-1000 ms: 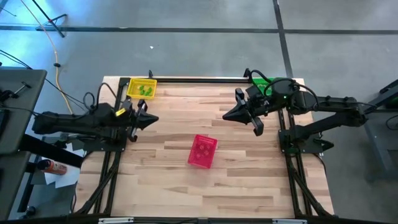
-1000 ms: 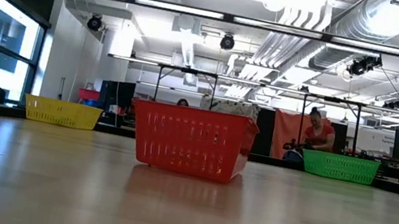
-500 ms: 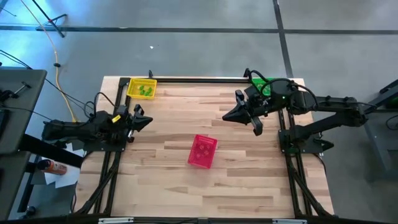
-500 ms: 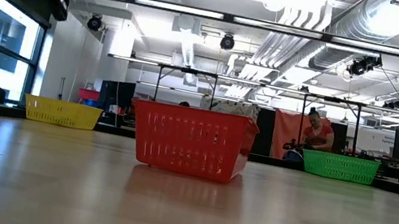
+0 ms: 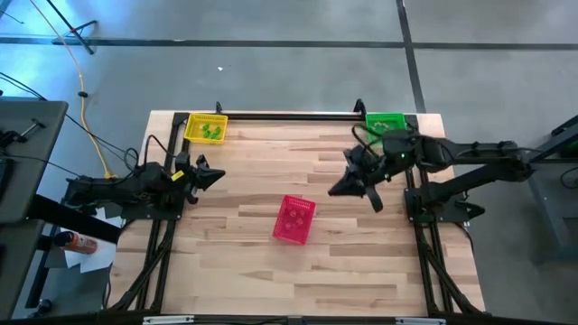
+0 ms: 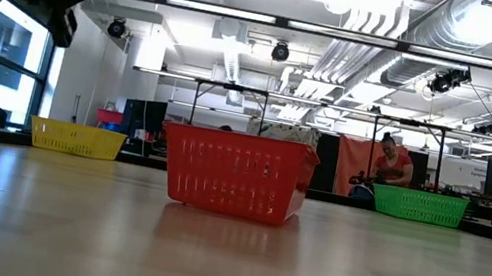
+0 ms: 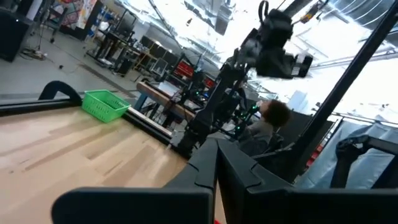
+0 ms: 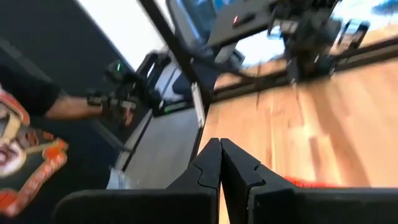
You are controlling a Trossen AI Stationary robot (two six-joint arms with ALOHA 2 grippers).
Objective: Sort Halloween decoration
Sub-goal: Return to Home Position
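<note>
High view shows both arms pulling back home. Left gripper (image 5: 215, 174) has come down near its table edge. Right gripper (image 5: 336, 189) has come away from the green basket (image 5: 384, 119). Both are pinched closed and hold nothing. Green trinkets (image 5: 212, 132) sit in the yellow basket (image 5: 206, 116), just beyond the left gripper. I think the sorting is done.

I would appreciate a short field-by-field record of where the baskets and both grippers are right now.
Placement read from: high view
Yellow basket: top-left corner of the table, green trinkets inside
Green basket: top-right corner
Pink basket: mid-table
Left gripper: shut, empty, by the left edge
Right gripper: shut, empty, between pink and green baskets
</note>
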